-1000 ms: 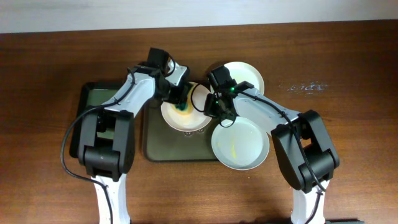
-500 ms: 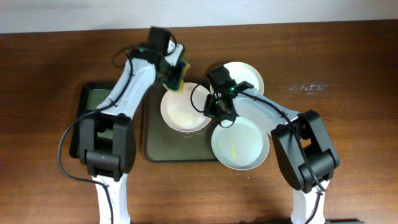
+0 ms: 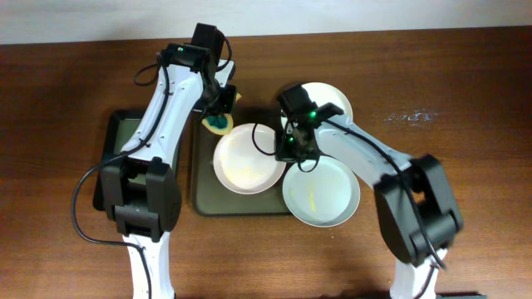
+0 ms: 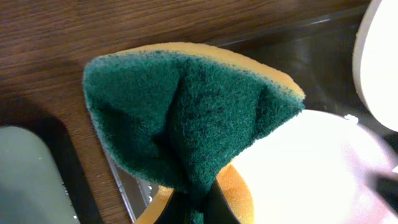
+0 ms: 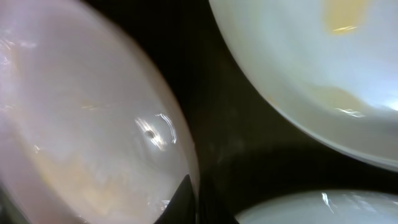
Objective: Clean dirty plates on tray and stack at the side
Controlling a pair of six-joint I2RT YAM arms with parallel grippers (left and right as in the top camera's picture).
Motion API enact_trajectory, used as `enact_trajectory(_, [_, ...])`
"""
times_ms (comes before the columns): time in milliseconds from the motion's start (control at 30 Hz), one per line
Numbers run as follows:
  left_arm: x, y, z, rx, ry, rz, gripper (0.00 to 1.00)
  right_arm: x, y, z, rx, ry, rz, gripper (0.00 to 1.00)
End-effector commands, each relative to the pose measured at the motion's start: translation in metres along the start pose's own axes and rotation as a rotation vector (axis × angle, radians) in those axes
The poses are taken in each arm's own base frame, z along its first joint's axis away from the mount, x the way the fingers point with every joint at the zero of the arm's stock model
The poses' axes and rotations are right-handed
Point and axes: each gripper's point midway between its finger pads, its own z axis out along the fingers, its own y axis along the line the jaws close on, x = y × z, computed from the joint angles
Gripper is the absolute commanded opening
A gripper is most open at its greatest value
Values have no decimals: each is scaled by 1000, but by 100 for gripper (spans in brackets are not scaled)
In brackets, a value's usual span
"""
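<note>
**Holding the sponge clear of the plates while your right arm lifts the middle one**

At the far left the black tray (image 3: 106, 166) sits on the wooden table (image 3: 465, 75), just beside the larger olive tray (image 3: 204, 195); your left arm reaches over both. Your left gripper (image 3: 218, 116) hovers above the back left corner of the olive tray; its fingers are clenched on a sponge (image 3: 220, 124), and in the left wrist view the sponge (image 4: 186, 118) is pinched into a fold, green scouring face towards the camera and yellow foam showing at its edges. The sponge touches no plate; it hangs just beside the back left rim of the middle plate (image 3: 247, 158).

That middle plate is being lifted off the olive tray, with a faint yellow tint on its inner surface. Your right gripper (image 3: 293, 148) is at its right rim, fingers closed on that rim; the right wrist view shows a dark fingertip (image 5: 185, 198) over the edge of the middle plate (image 5: 81, 124), with the dark tray (image 5: 236, 137) beside it.

To the right, the back plate (image 3: 334, 98) lies near the tray's back right corner, partly under your right arm; the front plate (image 3: 324, 198) overhangs the tray's front right corner and carries a yellow smear. The front plate sits just beside the middle plate; you cannot tell from these views whether they touch.
</note>
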Motion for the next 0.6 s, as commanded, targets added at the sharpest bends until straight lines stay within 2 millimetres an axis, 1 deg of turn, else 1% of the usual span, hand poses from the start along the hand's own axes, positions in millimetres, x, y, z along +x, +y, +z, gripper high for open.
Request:
enact_trajectory(0, [-4,6,-7,-36,-22,-15,0,-32,-8,-78,143,-234,-59,4])
enact_trajectory(67, [-5,6,-7,-36,-24,-15,0,-32,-19,-97,240,-291,-68,4])
enact_trajectory(133, [-5,6,-7,-36,-26,-14,0,-31,-25,-115,330,-342,-99,4])
enact_trajectory(167, [-6,6,-7,-35,-28,-14,0,-29,-29,-129,394,-381,-116,4])
enact_trajectory(267, [-6,6,-7,-35,-30,-14,0,-26,-29,-152,507,-461,-154,4])
enact_trajectory(333, [-7,6,-7,-35,-31,-14,0,-25,-25,-167,575,-526,-182,4])
enact_trajectory(433, [-7,6,-7,-35,-31,-14,0,-23,-12,-194,696,-666,-217,4])
enact_trajectory(467, [-7,6,-7,-35,-31,-14,0,-22,-8,-205,745,-726,-224,4])
enact_trajectory(500, [-7,6,-7,-35,-31,-14,0,-19,0,-221,823,-810,-247,4])
enact_trajectory(567, [-7,6,-7,-35,-31,-14,0,-15,9,-241,909,-906,-268,4])
